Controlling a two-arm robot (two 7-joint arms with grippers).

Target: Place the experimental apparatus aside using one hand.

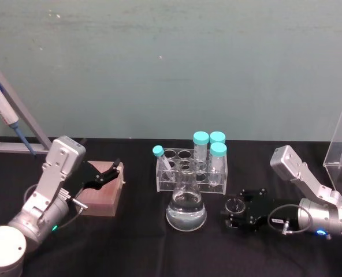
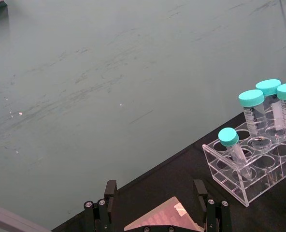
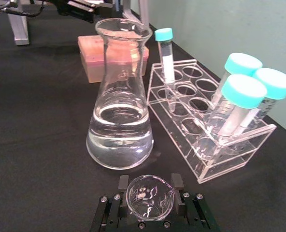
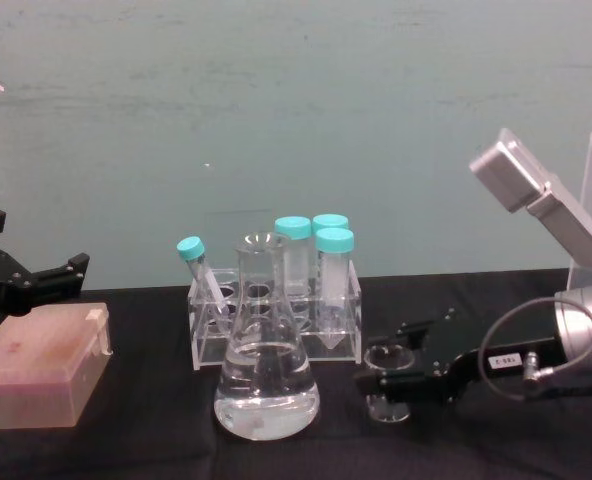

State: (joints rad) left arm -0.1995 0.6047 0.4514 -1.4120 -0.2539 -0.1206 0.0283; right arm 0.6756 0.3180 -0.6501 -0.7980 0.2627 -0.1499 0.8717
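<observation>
Black cloth covers the worktop [image 1: 130,242], and a plain teal wall [image 1: 159,69] stands behind it.

1. My right pincer [image 1: 231,212] reaches in low from the right side and is clenched on a small glass beaker [image 3: 149,198], one finger against each side of it. The beaker stands upright, mouth up, just right of the flask.
2. The flask [image 1: 186,213] stands at the middle of the worktop, its long axis vertical and its neck pointing up. Clear liquid fills the lower part.
3. The tube rack [image 1: 162,182] sits directly behind the flask, its long axis running left to right. Three teal-capped tubes [image 1: 218,151] stand upright at its right end. One thinner tube [image 1: 162,158] at the left end leans, its cap tilted to the left.
4. My left pincer [image 1: 108,175] hangs over the pink box [image 1: 104,199] on the left side, well apart from the glassware, fingers spread and gripping nothing.
</observation>
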